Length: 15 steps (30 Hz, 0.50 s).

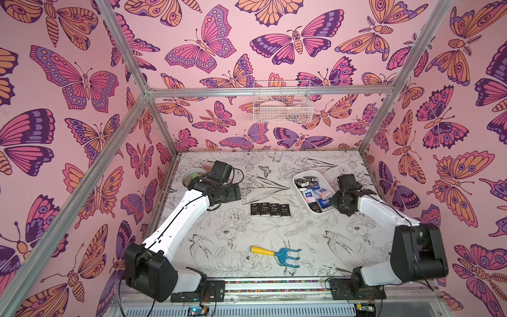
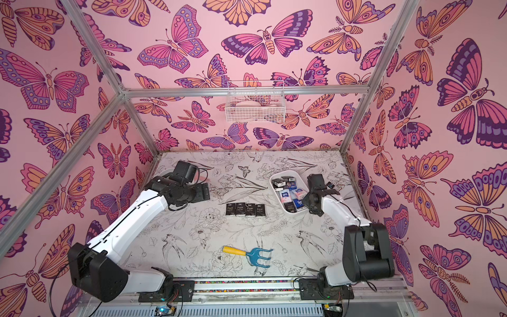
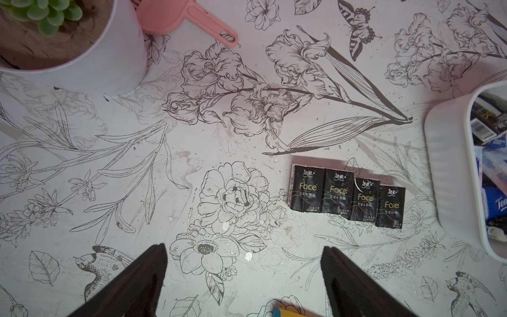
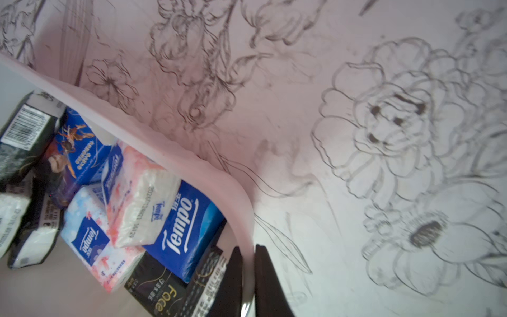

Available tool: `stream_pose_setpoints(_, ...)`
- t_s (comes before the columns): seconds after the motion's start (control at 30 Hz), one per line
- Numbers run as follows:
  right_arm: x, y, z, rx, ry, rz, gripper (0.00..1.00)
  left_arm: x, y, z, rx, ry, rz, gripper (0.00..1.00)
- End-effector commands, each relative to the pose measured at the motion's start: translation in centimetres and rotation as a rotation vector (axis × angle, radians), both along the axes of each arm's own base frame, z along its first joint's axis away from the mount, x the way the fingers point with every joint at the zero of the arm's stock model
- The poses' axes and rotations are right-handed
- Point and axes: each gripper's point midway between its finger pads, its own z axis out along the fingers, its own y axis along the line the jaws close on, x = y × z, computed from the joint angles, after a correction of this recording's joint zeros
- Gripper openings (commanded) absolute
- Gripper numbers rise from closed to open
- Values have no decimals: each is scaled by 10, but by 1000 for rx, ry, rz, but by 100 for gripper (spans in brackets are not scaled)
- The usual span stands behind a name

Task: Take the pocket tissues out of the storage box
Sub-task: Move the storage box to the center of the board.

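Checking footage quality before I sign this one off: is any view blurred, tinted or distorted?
Left wrist view: sharp, lettering on the four black Face packets legible. Right wrist view: table print smeared and soft, storage box rim tinted pink, Tempo packet readable. Both top views: evenly lit, wide-angle stretch at the edges.
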Motion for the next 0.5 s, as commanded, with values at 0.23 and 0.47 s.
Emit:
stream_pose_setpoints(0.23, -91, -32, 12, -103, 51, -48, 3, 11, -25, 10, -19, -42, -60, 94)
stream_pose_setpoints(0.47, -104, -32, 13, -99, 54, -23, 14, 13, -34, 7, -21, -34, -78, 94)
